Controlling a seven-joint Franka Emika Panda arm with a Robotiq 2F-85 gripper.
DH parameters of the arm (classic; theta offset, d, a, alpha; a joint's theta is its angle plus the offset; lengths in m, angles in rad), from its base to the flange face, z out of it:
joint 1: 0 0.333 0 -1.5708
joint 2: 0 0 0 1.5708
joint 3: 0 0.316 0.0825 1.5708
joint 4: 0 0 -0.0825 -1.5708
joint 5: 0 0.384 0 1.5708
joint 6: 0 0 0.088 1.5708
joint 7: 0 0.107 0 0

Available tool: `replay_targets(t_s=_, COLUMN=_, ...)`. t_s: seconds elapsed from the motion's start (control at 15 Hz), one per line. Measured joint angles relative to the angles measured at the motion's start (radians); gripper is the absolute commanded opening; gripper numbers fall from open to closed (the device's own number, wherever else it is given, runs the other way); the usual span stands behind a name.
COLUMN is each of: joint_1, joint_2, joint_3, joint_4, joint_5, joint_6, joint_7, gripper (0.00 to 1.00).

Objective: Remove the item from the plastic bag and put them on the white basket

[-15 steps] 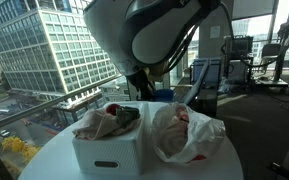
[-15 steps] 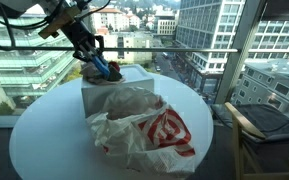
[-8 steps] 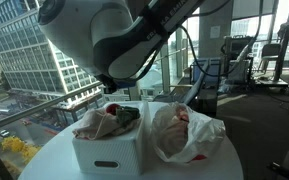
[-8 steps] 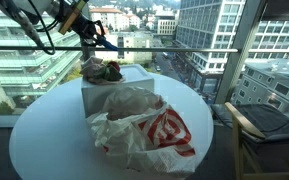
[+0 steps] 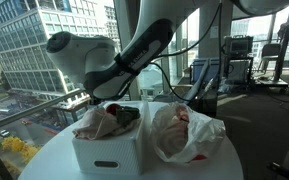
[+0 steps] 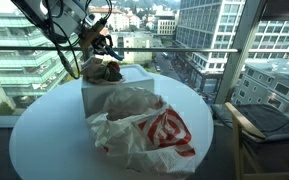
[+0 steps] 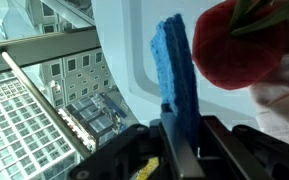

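- Fingers (image 7: pixel 167 142) of the gripper (image 7: pixel 189 135) are clamped on a blue sponge (image 7: pixel 177 70). They pinch only its lower end and the rest sticks out free, so we think it can pivot or slip.
- In an exterior view the white basket (image 6: pixel 92 96) sits under the gripper, which hangs over the basket's far end near the rim. If we release here, the sponge may land outside, on the bench (image 6: pixel 39 130) or off its edge.
- Basket is already heaped: red item (image 7: pixel 249 45) plus crumpled stuff. A sponge dropped on top could roll off.
- Plastic bag (image 6: pixel 149 130) lies on the bench against the basket's near side. We can't tell if it's empty.
- Arm is raised above the basket, but a bump would shove it.
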State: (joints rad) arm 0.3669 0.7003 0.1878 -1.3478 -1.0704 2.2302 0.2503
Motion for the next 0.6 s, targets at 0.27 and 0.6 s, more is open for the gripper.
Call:
replay_targets(t_s=0.27, joint_1=-0.005, joint_2=0.046, joint_3=-0.009, joint_4=0.063, joint_5=0.080, joint_6=0.046, joint_7=-0.032, gripper=0.83)
replay_targets(t_s=0.6, joint_1=0.005, joint_2=0.019, joint_3=-0.010, joint_4=0.045, joint_5=0.101, joint_6=-0.039, joint_7=0.035, gripper=1.00)
